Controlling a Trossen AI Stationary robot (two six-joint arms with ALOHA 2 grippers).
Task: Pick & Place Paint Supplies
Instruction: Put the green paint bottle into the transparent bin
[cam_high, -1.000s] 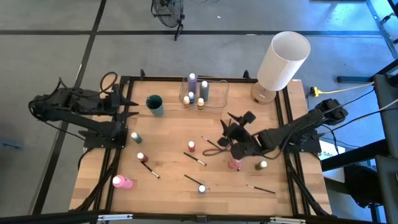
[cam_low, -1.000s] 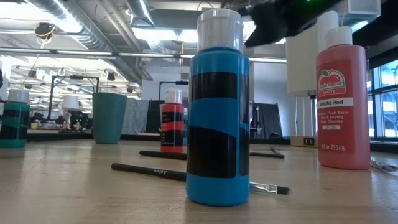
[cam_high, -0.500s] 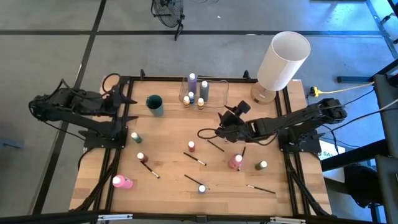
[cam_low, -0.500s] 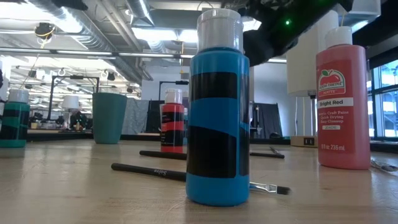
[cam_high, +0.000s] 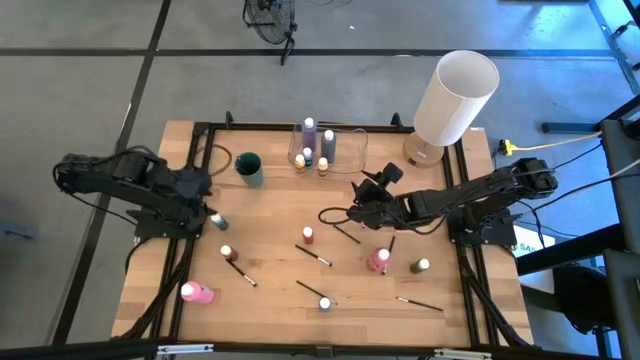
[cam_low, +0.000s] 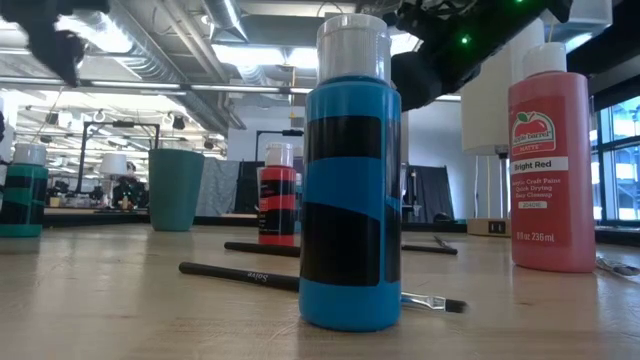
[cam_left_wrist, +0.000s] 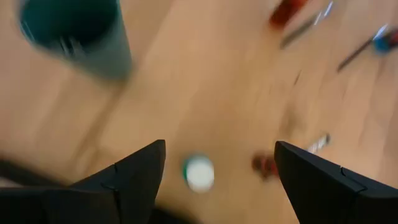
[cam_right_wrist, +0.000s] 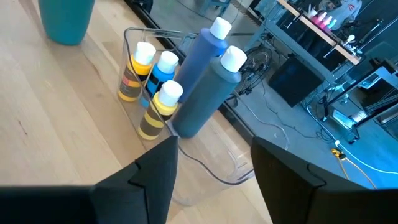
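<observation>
the left end effector (cam_high: 203, 193) has turned and come down at the bench's nine o'clock edge and now hangs over the wood between the teal cup (cam_high: 248, 167) and a green bottle (cam_high: 218, 221). its fingers (cam_left_wrist: 124, 180) are spread wide with nothing between them; in the left wrist view a pale cap (cam_left_wrist: 199, 173) sits on the bench (cam_high: 270, 230) in the gap — likely that green bottle, though the blur leaves it unsure. judged from this, the left arm is lining up a fresh pick.

the right end effector (cam_high: 352, 212) has gone from crouching over the pink bottle (cam_high: 378, 260) to reaching toward twelve o'clock, and has settled there over the last half second. a dark paintbrush (cam_high: 335, 214) lies on the bench below it, and it holds nothing, jaws part-closed. its wrist camera faces the clear container (cam_right_wrist: 205, 168), already holding two tall blue-purple bottles (cam_right_wrist: 200, 87) and three small yellow and blue ones (cam_right_wrist: 154, 99).

still loose on the bench: a red bottle (cam_high: 308, 235), the pink one, a blue one (cam_high: 325, 302) at six o'clock, a bright pink one (cam_high: 195, 292) lying at seven o'clock, and several brushes. most of the sorting remains.
</observation>
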